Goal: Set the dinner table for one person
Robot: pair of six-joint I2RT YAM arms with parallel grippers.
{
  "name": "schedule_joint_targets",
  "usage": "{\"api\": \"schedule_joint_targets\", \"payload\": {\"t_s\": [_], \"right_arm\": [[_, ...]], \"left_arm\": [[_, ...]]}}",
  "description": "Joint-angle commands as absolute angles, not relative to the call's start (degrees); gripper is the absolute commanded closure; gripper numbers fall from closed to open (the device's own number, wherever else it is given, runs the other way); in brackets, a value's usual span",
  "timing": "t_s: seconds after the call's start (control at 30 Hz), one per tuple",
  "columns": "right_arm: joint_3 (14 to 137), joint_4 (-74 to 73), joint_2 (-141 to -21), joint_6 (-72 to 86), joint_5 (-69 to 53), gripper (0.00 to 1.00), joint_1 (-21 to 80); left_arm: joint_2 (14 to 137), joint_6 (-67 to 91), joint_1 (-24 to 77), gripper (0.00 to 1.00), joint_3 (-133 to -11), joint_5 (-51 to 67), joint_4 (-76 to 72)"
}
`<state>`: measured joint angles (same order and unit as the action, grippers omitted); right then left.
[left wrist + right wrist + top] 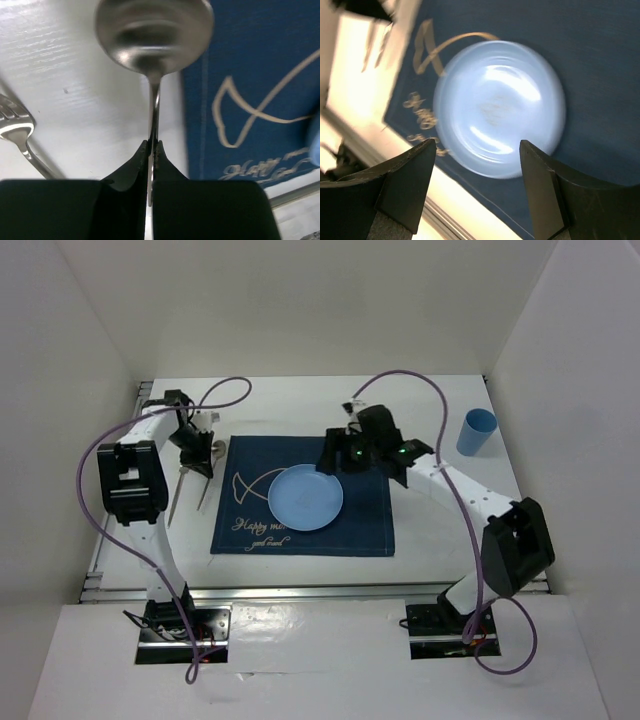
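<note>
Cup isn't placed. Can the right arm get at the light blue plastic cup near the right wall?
Probably yes: the right fingers are open and empty, with only bare white tabletop toward the light blue plastic cup.

The left arm (128,485) and right arm (517,540) are slim white tubes with blocky black joint housings, each trailing a looping purple cable (405,374) from a black base at six o'clock, and the right end effector (336,460) has matte black wedge fingers (405,185) and two green lights (352,452).
</note>
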<state>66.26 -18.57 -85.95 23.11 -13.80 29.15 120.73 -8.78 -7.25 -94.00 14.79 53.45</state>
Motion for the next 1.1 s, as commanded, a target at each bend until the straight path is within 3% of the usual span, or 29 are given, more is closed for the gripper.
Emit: {"api": "schedule_joint_targets", "payload": {"t_s": [0.0,0.23,0.47,0.63,0.8,0.97,1.07], "right_arm": [[69.43,-8.19,-89.36,23.64,-13.19,0.25,36.72],[76.71,10.79,-100.97,33.55,-11.87,0.26,48.25],[90.96,12.91,-114.60,38.32,-18.37,0.26,50.53],[97.64,10.90,-119.96,38.32,-18.98,0.30,51.06],[98.17,10.90,-123.48,41.92,-21.27,0.40,51.06],[98.78,10.90,-124.72,43.42,-21.27,0.56,51.06],[100.19,10.90,-126.12,44.65,-22.93,0.59,50.54]], "left_arm": [[112.16,-2.65,-7.21,1.00,-95.98,22.41,51.86],[98.98,7.71,-6.68,1.00,-89.83,25.31,44.66],[86.77,12.74,-4.48,1.00,-80.25,19.87,35.87],[84.81,13.80,-3.25,1.00,-78.49,19.16,34.80],[84.81,13.80,-3.25,1.00,-77.87,19.16,34.10],[84.29,14.33,-3.25,1.00,-77.87,19.16,34.10],[84.29,14.85,-3.25,1.00,-77.87,19.78,34.10]]}}
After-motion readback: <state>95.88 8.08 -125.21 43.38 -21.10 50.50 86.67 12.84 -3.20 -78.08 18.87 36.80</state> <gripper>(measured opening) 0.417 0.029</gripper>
